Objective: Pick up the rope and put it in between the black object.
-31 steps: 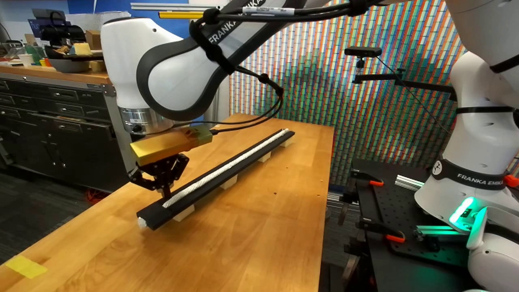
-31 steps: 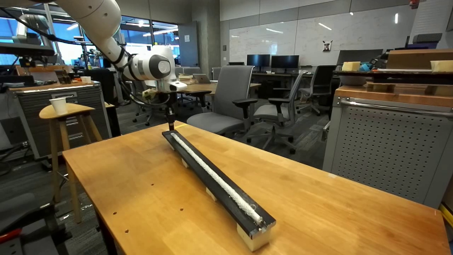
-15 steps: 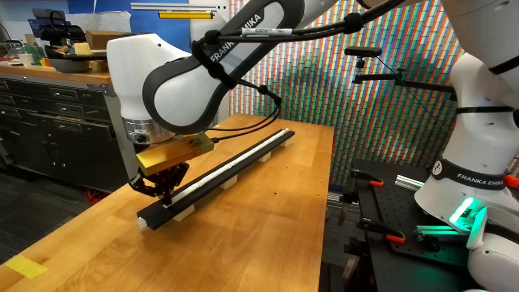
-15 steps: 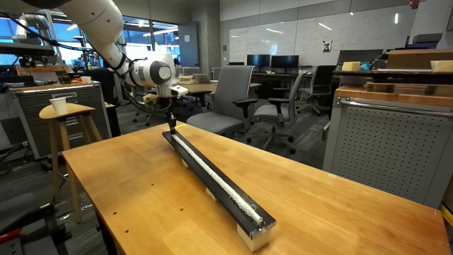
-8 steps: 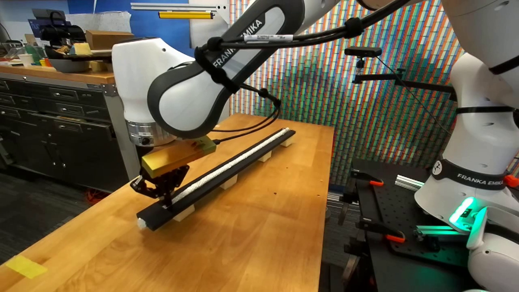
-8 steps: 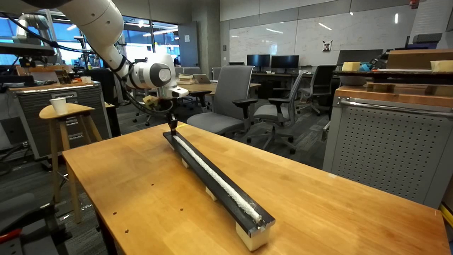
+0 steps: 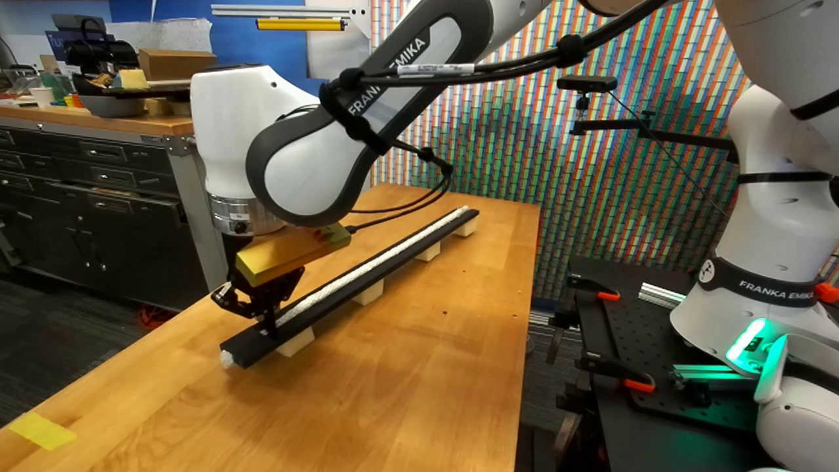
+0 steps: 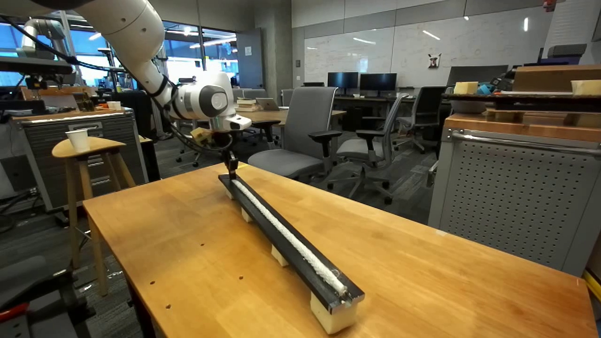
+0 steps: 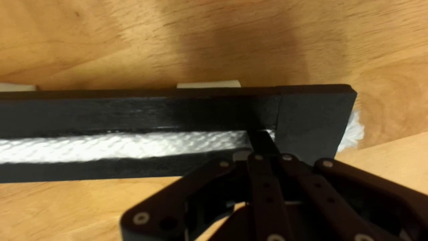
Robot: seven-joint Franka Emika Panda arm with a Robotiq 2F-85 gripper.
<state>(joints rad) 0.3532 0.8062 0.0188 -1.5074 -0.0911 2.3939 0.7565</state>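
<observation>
Closed and empty, the pincer [image 9: 262,139] stands at the black track [image 9: 143,115] near one end; the white rope [image 9: 123,146] lies lengthwise inside, apparently needing only pressing down.

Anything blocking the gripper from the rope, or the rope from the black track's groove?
Nothing visible in either case: the shut gripper reaches down to the rope, which already lies in the black track.

You've got room above the table [image 8: 446,277] either side of the bar [image 9: 83,115]; blocks [image 8: 334,317] break up passage beneath it, and rope [image 9: 133,145] takes up its middle, just beside your fingers [image 9: 263,143].
</observation>
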